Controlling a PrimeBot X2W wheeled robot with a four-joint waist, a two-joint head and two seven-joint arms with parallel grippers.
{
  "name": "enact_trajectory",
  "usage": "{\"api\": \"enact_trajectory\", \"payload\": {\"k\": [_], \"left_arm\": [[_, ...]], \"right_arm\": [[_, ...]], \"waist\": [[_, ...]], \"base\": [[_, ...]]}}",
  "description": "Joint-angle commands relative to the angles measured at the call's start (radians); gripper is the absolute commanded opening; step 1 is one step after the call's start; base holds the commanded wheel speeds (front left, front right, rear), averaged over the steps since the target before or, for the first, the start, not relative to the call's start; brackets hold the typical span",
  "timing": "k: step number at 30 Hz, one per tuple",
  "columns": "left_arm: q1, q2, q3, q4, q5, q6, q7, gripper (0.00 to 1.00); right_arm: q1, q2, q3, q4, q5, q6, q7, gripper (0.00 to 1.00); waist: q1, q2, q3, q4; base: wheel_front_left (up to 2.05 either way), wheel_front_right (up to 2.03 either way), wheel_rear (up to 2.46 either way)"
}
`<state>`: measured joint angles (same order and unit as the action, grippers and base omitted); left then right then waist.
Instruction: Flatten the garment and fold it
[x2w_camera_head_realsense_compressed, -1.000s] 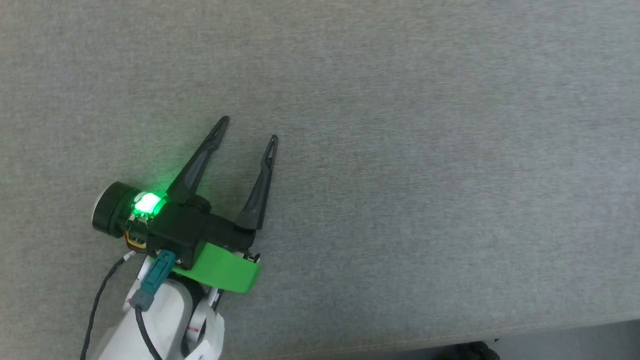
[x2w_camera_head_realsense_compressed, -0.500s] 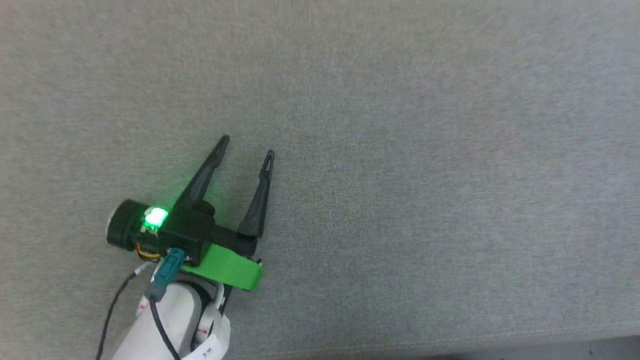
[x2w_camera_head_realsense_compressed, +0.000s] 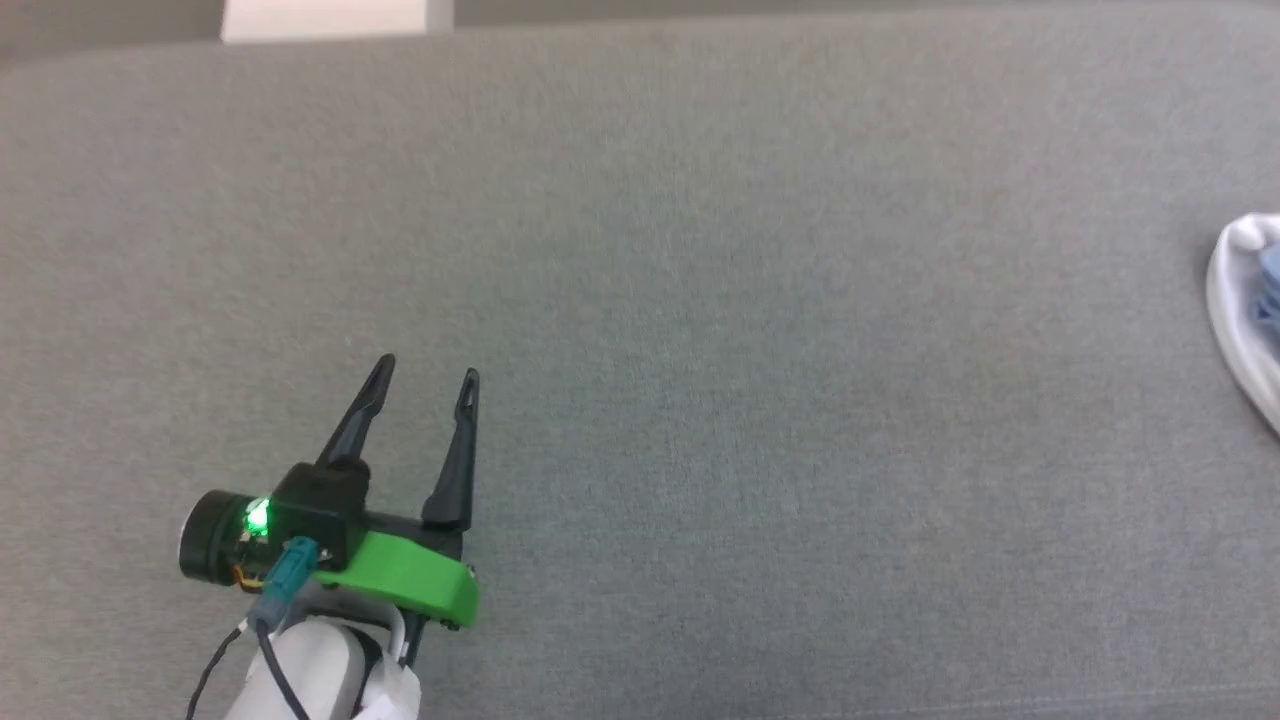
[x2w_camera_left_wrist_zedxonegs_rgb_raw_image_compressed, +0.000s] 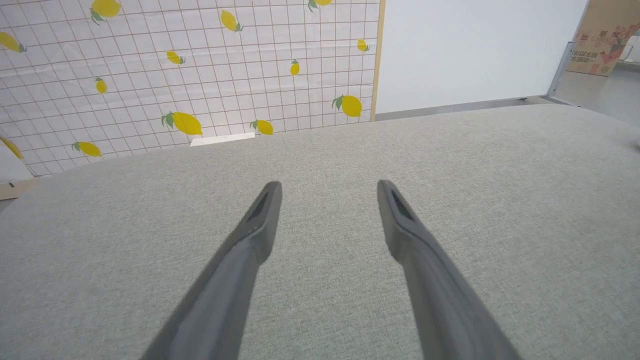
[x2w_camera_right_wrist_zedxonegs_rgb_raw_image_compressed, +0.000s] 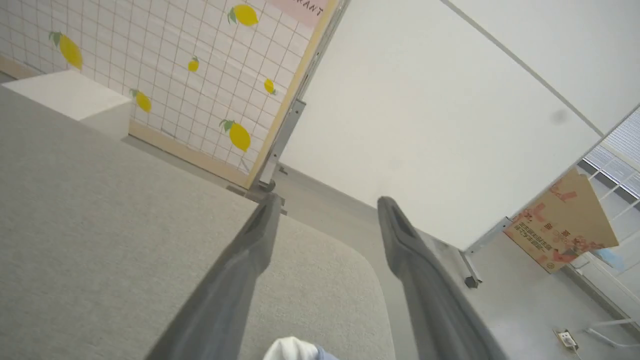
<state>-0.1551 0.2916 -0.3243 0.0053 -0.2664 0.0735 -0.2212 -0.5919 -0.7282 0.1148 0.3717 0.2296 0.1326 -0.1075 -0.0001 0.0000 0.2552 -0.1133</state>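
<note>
Grey fabric surface (x2w_camera_head_realsense_compressed: 700, 300) holds garment (x2w_camera_head_realsense_compressed: 1228, 310); pink sign (x2w_camera_right_wrist_zedxonegs_rgb_raw_image_compressed: 295, 6) shows letters "RANT".

Garment (x2w_camera_head_realsense_compressed: 1248, 312) lies far right on table (x2w_camera_head_realsense_compressed: 760, 300) (left end effector (x2w_camera_head_realsense_compressed: 428, 369) near-left).

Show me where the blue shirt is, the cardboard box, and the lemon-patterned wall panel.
garment (x2w_camera_head_realsense_compressed: 1235, 320), head view: its white edge at the picture's right border.
cardboard box (x2w_camera_right_wrist_zedxonegs_rgb_raw_image_compressed: 565, 225), right wrist view: its brown printed face.
lemon-patterned panel (x2w_camera_left_wrist_zedxonegs_rgb_raw_image_compressed: 225, 85), left wrist view: white grid between lemons.
</note>
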Motion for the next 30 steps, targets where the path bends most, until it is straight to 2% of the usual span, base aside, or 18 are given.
{"api": "enact_trajectory", "payload": {"k": [1,10,18,24,30], "left_arm": [[0.012,0.012,0.008,0.003,-0.008,0.009,0.001,1.00],[0.071,0.029,0.012,0.008,-0.016,0.037,0.042,1.00],[0.126,0.040,-0.002,0.022,0.008,0.071,0.046,1.00],[0.159,0.042,-0.003,0.016,0.012,0.082,0.013,1.00],[0.174,0.049,-0.019,0.010,0.018,0.069,-0.006,1.00]], "right_arm": [[0.038,0.032,-0.015,-0.029,0.027,-0.002,-0.010,1.00],[0.291,0.265,-0.165,-0.224,0.025,-0.002,-0.051,1.00],[0.531,0.470,-0.203,-0.372,-0.068,-0.002,-0.075,1.00],[0.658,0.583,-0.219,-0.422,-0.133,-0.002,-0.091,1.00],[0.723,0.635,-0.230,-0.421,-0.168,-0.002,-0.046,1.00]], "waist": [[0.0001,0.0000,-0.124,0.033],[0.0001,0.0000,-0.189,0.073],[0.0001,0.0000,-0.221,0.098],[0.0001,0.0000,-0.240,0.109],[0.0001,0.0000,-0.245,0.113]], "base": [[0.00,0.00,0.00],[0.00,0.00,0.00],[0.00,0.00,0.00],[0.00,0.00,0.00],[0.00,0.00,0.00]]}}
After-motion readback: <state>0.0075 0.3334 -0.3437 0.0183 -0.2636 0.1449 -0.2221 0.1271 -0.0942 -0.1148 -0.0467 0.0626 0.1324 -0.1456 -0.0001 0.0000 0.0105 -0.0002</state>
